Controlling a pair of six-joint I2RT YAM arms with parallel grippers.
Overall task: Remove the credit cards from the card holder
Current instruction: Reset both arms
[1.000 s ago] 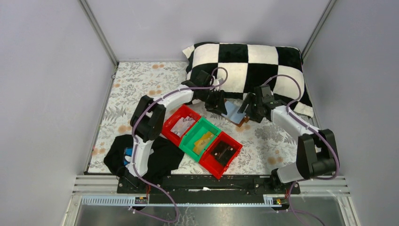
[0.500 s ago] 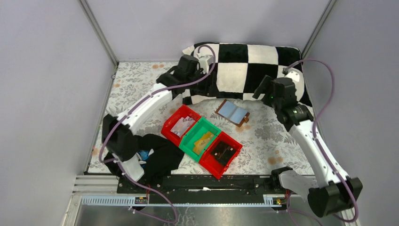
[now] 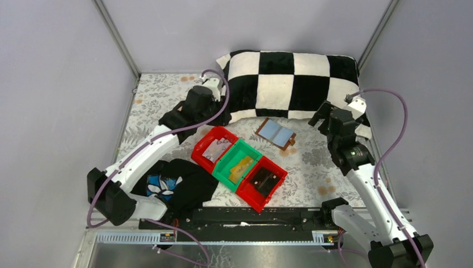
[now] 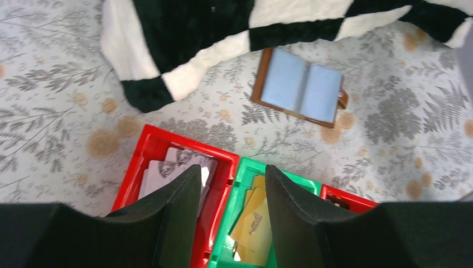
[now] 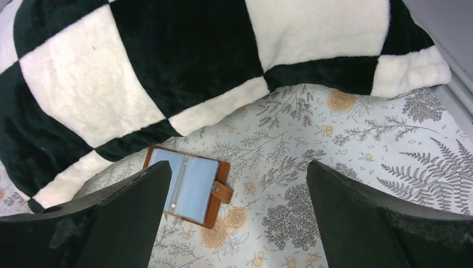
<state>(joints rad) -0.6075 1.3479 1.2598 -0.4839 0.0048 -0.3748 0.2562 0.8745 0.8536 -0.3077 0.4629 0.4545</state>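
We find the card holder (image 3: 275, 133) lying open and flat on the floral table (image 3: 162, 100). It sits just in front of the checkered pillow (image 3: 290, 78), with its grey-blue panels facing up (we cannot tell whether any card sits behind them). Neither arm touches it.

A few pale grey banknotes lie in the red bin (image 4: 146, 146), which stands against a green bin (image 4: 290, 178) holding yellow-tan pieces.

The left gripper (image 4: 233, 170) hangs behind the red bin, by the pillow's left front corner. Its fingers are spread and there is nothing between them. The right gripper (image 5: 239, 167) hovers over the table near the pillow's right corner, well apart from the holder. Its fingers are set wide and it is empty as well.

A black cloth (image 3: 192, 184) lies crumpled by the left arm's base.
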